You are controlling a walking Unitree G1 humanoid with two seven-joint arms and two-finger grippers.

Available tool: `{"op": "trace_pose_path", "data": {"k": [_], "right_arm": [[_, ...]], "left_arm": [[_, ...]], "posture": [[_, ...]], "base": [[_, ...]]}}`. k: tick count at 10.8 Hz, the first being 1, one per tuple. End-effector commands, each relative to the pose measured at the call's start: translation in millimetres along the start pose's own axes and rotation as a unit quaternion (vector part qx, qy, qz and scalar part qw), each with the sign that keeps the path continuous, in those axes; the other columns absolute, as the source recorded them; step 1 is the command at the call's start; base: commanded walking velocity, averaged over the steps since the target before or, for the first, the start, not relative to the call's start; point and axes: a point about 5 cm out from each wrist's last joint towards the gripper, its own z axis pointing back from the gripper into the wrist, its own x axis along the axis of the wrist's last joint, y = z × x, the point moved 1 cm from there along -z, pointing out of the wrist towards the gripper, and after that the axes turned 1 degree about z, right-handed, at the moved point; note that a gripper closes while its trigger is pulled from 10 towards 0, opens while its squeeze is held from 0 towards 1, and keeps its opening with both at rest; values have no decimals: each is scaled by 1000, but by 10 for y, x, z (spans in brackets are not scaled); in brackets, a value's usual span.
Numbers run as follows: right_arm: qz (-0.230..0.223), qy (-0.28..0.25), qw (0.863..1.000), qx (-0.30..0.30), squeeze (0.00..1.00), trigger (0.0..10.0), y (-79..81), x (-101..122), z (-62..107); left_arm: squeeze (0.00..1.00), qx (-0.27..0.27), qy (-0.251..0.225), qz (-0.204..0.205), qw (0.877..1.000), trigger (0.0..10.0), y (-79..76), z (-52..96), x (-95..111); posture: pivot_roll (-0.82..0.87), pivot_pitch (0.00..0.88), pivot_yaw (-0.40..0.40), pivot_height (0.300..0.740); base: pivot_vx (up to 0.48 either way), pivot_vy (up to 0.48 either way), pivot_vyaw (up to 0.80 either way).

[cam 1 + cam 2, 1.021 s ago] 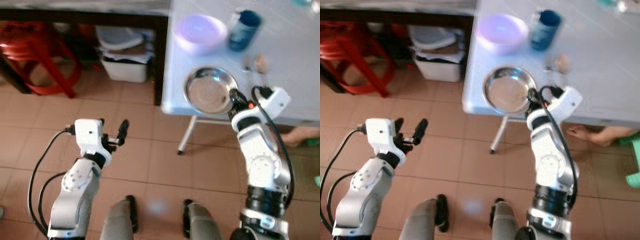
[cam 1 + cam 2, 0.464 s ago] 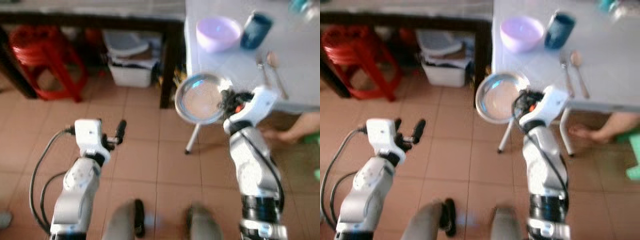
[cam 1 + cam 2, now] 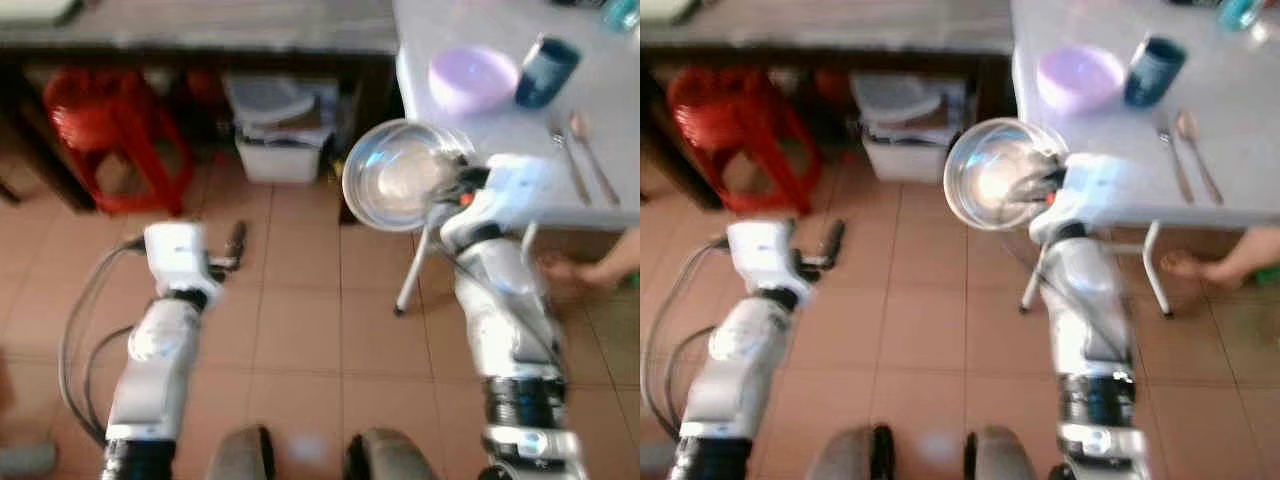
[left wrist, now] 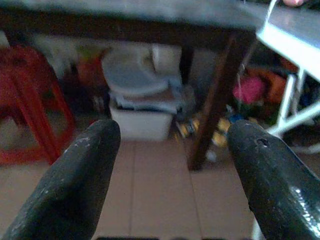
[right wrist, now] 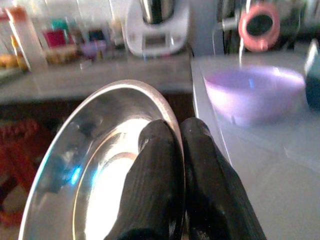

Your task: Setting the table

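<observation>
Steel plate [image 3: 395, 188]: in the left eye view it hung off the corner of the tabletop [image 3: 520, 130], short of the purple bowl [image 3: 472, 78], blue cup [image 3: 546, 71] and cutlery [image 3: 582, 155].
Right gripper [image 5: 175, 150]: in the right wrist view, jaws were clamped on the plate's rim, one finger each side.
Left gripper [image 4: 170, 165]: in the left wrist view, jaws stood apart, empty, facing a white bin [image 4: 142, 117].
Handling: likely light, stiff, slick; the rim is the only hold.

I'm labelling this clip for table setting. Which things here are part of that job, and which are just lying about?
Part of the job: steel plate pinched at its rim by the right gripper; purple bowl, blue cup, fork, spoon on the white table.

Lying about: red stool, white bin; left gripper, open.
</observation>
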Motion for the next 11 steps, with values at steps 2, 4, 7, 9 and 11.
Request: {"op": "trace_pose_path", "data": {"k": [2,4,7,9,11], "right_arm": [[33,-7,999,-11,0,0,-97,17,32],[35,-4,999,-9,0,0,-67,-29,100],[48,-8,999,-3,0,0,-39,-23,134],[54,-11,998,6,0,0,-1,-24,145],[49,-10,999,8,0,0,36,-28,150]], "left_arm": [[0,3,-4,-2,1000,10000,-57,-7,-19],[0,40,-7,-12,999,10000,34,-20,-17],[0,60,-8,-35,998,10000,111,-60,-4],[0,59,-11,-36,998,10000,99,-74,18],[0,51,-12,-45,998,10000,68,-76,13]], "posture": [[-74,137,11,740],[-79,138,10,740],[-87,136,18,740],[-85,136,22,740],[-82,139,23,740]], "base": [[471,0,0],[471,0,0],[454,0,0],[444,0,0],[437,0,0]]}}
